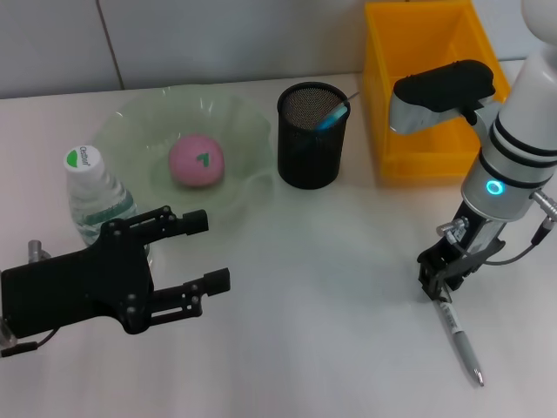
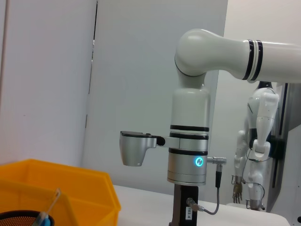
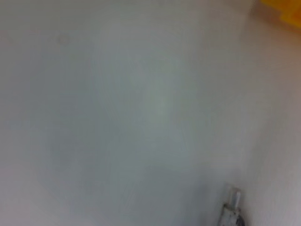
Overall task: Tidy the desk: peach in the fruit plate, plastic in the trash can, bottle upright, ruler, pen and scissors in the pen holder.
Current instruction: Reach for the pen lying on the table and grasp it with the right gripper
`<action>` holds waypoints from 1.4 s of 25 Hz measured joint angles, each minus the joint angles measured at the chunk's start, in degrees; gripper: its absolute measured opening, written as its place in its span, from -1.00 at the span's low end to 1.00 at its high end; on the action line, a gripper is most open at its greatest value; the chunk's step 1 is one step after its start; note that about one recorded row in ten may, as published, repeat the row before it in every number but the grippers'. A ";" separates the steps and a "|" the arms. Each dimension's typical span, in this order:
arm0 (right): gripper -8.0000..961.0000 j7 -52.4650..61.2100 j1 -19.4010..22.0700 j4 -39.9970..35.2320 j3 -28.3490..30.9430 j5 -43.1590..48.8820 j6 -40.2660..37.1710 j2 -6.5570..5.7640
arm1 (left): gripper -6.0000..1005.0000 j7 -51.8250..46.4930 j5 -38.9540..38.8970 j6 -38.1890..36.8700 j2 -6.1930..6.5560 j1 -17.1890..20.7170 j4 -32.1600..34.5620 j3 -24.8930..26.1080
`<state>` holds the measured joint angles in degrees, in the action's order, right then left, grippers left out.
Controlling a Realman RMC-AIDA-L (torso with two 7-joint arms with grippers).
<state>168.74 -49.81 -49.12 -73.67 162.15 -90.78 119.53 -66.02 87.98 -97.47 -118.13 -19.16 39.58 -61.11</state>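
Note:
The pen (image 1: 459,338) lies on the white table at the front right, and one end of it shows in the right wrist view (image 3: 230,207). My right gripper (image 1: 438,280) points down at its upper end, closing on the pen against the table. A pink peach (image 1: 196,161) rests in the green glass fruit plate (image 1: 244,117). Beside the plate, the bottle (image 1: 94,193) stands upright. Behind the centre is the black mesh pen holder (image 1: 311,139), with a blue-handled item inside. My left gripper (image 1: 214,250) hovers open at the front left, next to the bottle. Ruler, scissors and plastic are out of view.
A yellow bin (image 1: 426,87) stands at the back right, close behind my right arm; it also appears in the left wrist view (image 2: 56,188). A wall runs along the table's far edge.

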 joint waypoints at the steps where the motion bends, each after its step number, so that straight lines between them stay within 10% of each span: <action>1: -0.37 0.00 -0.01 0.00 0.01 0.00 0.00 0.00 | 0.52 -0.01 0.00 0.00 0.00 0.00 0.06 0.02; 35: -0.64 -0.39 0.12 -5.53 -2.50 -2.38 -3.28 -0.45 | 0.52 -0.01 0.00 -1.25 0.00 0.46 0.42 1.36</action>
<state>168.35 -49.69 -54.65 -76.17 159.77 -94.06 119.08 -66.03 87.98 -98.72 -118.13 -18.70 40.00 -59.75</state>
